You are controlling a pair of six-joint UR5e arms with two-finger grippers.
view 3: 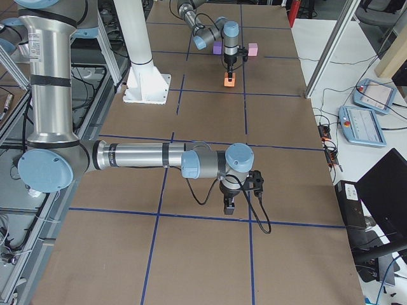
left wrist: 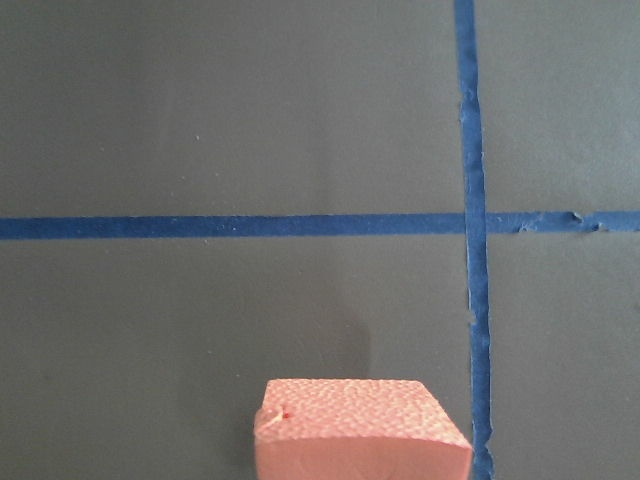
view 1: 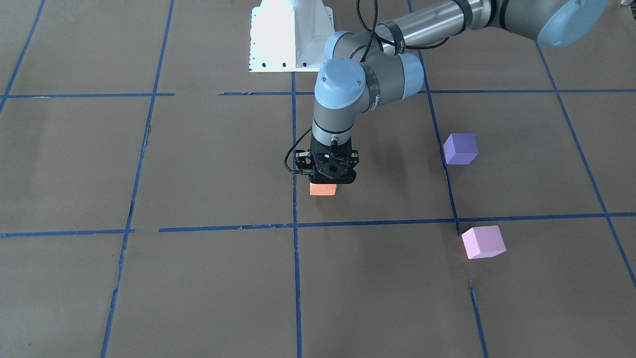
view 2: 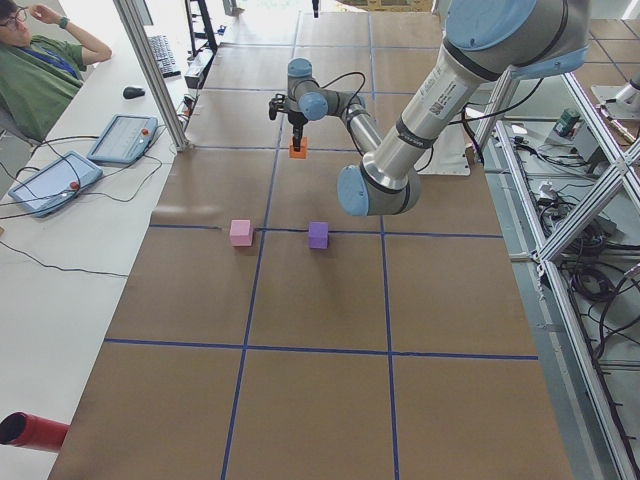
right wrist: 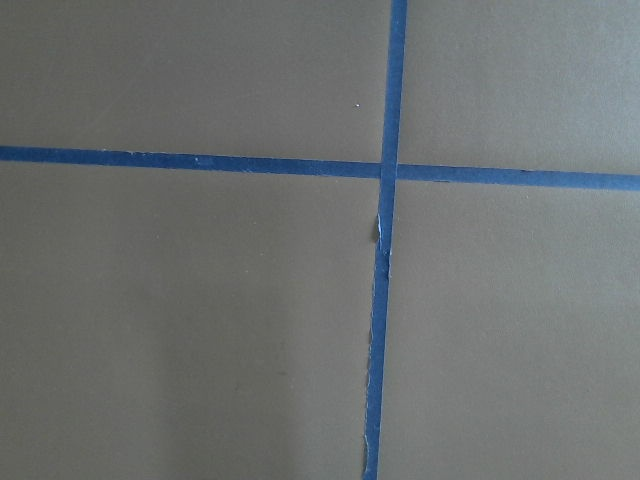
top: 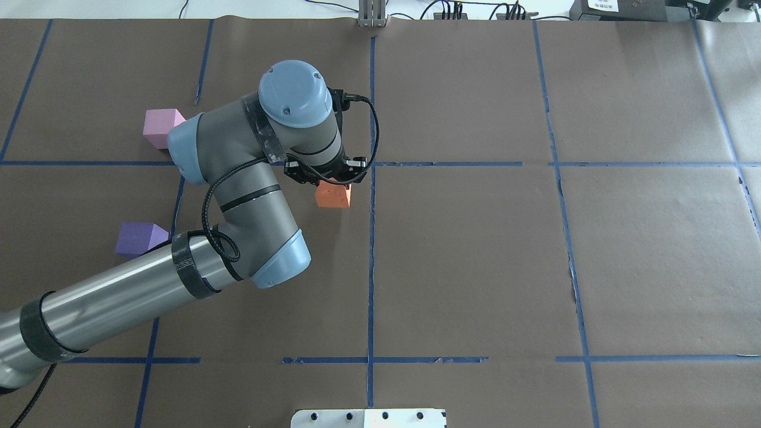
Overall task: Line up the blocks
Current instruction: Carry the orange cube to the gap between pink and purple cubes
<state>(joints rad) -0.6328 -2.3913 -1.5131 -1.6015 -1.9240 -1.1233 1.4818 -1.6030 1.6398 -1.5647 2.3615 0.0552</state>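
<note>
My left gripper (view 1: 324, 182) points straight down over the orange block (view 1: 323, 189), near the middle of the table. It appears shut on the block, whose top edge it hides (top: 333, 196). The block fills the bottom of the left wrist view (left wrist: 360, 430), and no fingers show there. The violet-purple block (view 1: 460, 148) and the light pink block (view 1: 483, 242) stand apart on the robot's left side. My right gripper (view 3: 229, 204) hangs over bare table at the robot's right end. I cannot tell whether it is open or shut.
Brown paper with a grid of blue tape lines (top: 371, 238) covers the table. The white robot base (view 1: 290, 37) stands at the robot's edge. An operator (view 2: 45, 60) sits beyond the far side of the table, with two teach pendants (view 2: 50, 185).
</note>
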